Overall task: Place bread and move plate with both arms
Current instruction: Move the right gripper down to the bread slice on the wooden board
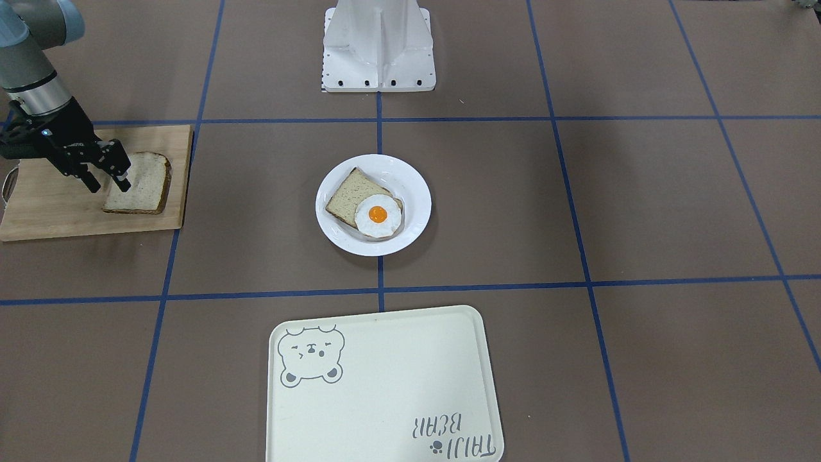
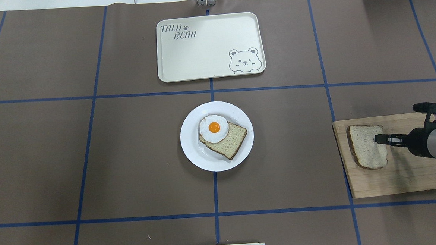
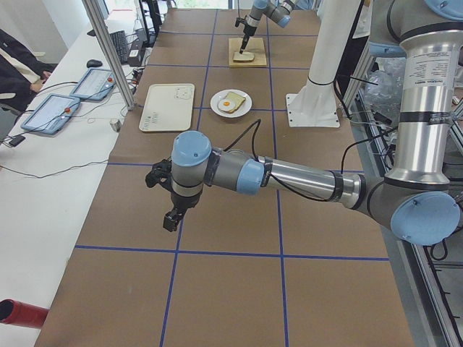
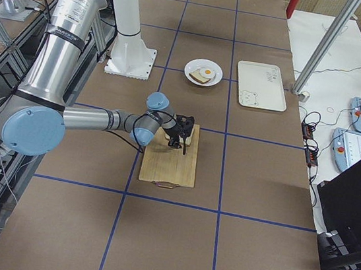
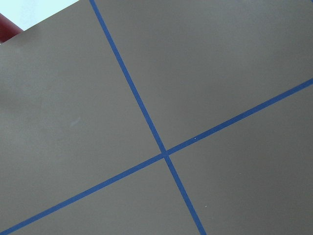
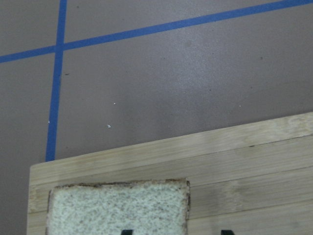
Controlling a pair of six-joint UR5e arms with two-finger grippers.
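Observation:
One slice of bread (image 1: 144,183) lies flat on a wooden cutting board (image 1: 51,205); it also shows in the overhead view (image 2: 364,146) and the right wrist view (image 6: 117,208). My right gripper (image 1: 110,186) is open and points down over the slice's edge, one finger over the bread and the other over the board. The white plate (image 1: 410,179) sits mid-table and holds a second slice (image 1: 349,192) with a fried egg (image 1: 378,216) on it. My left gripper (image 3: 171,219) hangs over bare table far from the plate; it is open.
A cream tray (image 1: 385,385) with a bear drawing lies beyond the plate, on the operators' side. The white fixed base (image 1: 378,45) stands on the robot's side of the plate. Blue tape lines cross the brown table.

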